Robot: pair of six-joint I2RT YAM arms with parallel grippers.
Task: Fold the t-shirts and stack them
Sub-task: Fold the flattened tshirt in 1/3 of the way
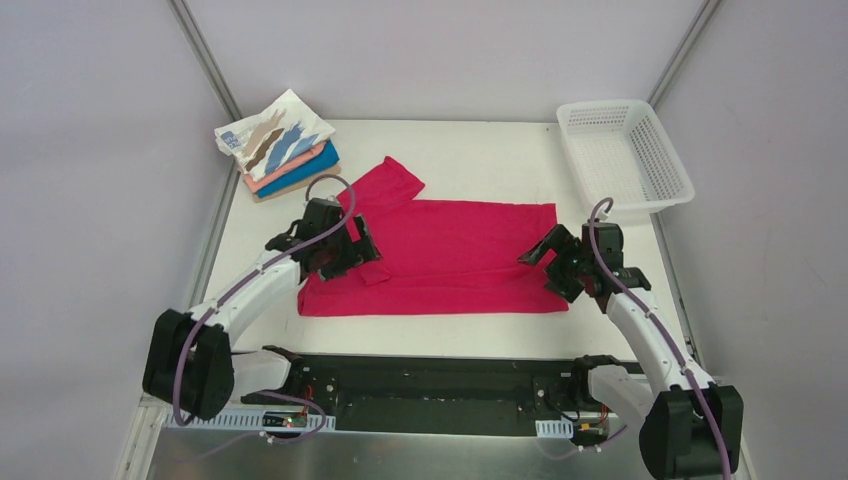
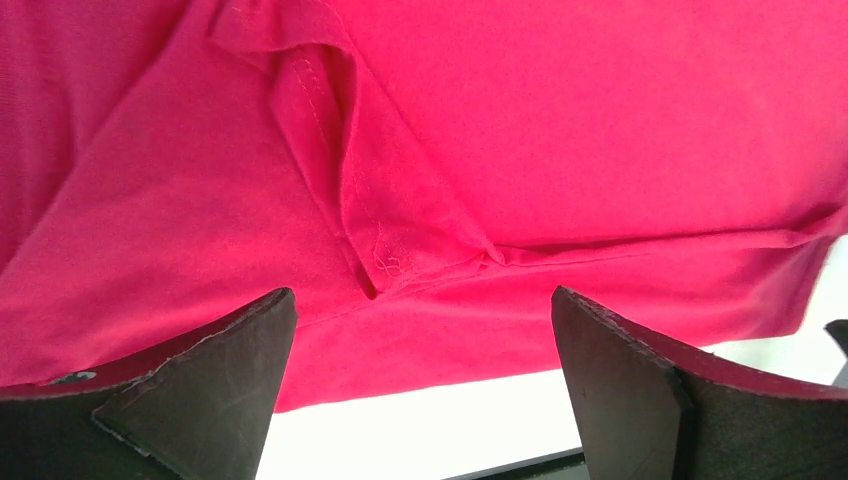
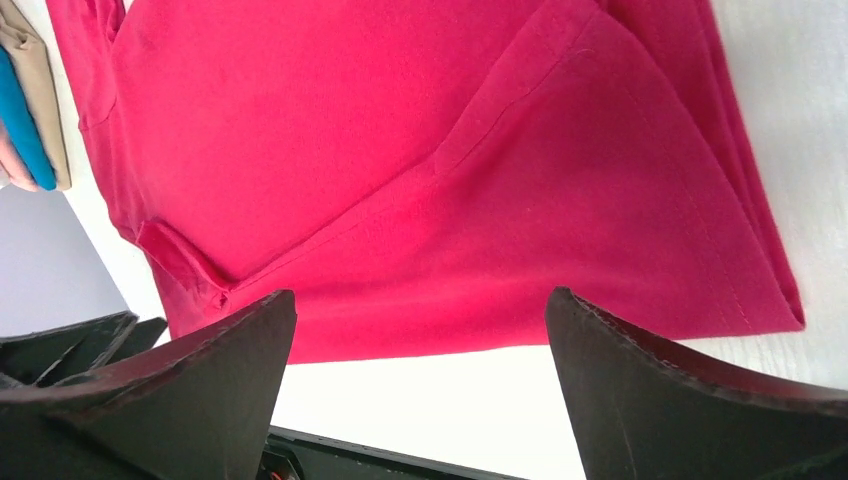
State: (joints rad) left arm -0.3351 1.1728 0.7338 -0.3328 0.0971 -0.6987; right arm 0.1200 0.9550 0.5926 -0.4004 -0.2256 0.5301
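Note:
A crimson-pink t-shirt (image 1: 455,255) lies spread on the white table, folded lengthwise, one sleeve (image 1: 392,182) sticking out toward the back. My left gripper (image 1: 345,255) hovers open over its left end, above a folded sleeve (image 2: 370,200). At the shirt's right end my right gripper (image 1: 553,268) is open too, above the near hem (image 3: 560,320). Neither holds cloth. At the back left sits a stack of folded t-shirts (image 1: 280,150): a white one with tan and blue streaks on top, salmon, blue and tan beneath.
A white plastic mesh basket (image 1: 625,155) stands at the back right corner. A black base rail (image 1: 430,385) runs along the near edge between the arms. Grey walls close in the table on both sides.

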